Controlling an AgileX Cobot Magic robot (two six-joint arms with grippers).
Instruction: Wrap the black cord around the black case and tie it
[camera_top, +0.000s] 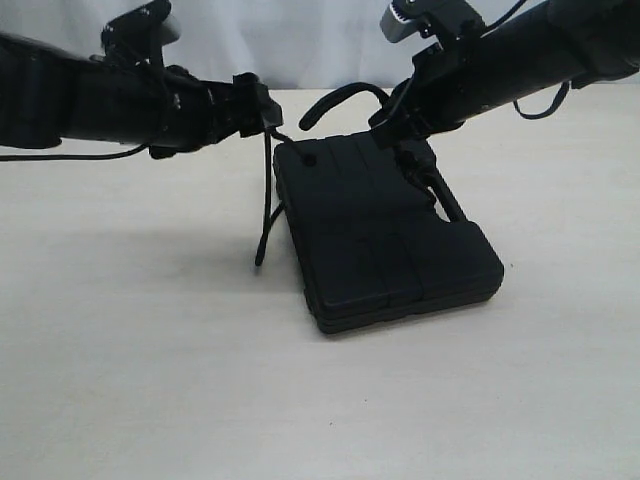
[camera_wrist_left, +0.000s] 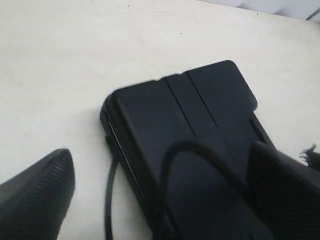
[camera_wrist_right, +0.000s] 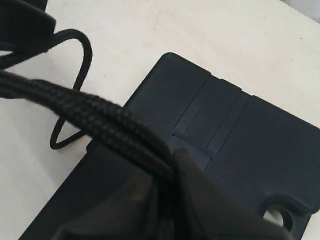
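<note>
The black case (camera_top: 390, 240) lies flat on the pale table, its handle edge to the right. Above its far end my right gripper (camera_top: 392, 125) is shut on the black cord (camera_wrist_right: 100, 115), and the braided strands run between its closed fingers (camera_wrist_right: 200, 200) over the case (camera_wrist_right: 260, 145). From there the cord arcs left (camera_top: 340, 95) toward my left gripper (camera_top: 265, 115) at the case's far left corner. That gripper (camera_wrist_left: 162, 152) is open, its fingers (camera_wrist_left: 40, 195) wide apart. A cord loop (camera_wrist_left: 200, 150) arches above the case (camera_wrist_left: 200, 105) between them. Another stretch (camera_top: 263, 220) runs down beside the case's left edge.
The case's handle slot (camera_wrist_right: 280, 215) shows at one corner. A frayed cord end (camera_wrist_left: 311, 155) sticks out past the left gripper's far finger. A white backdrop (camera_top: 300, 40) closes the back of the pale tabletop (camera_top: 140, 350).
</note>
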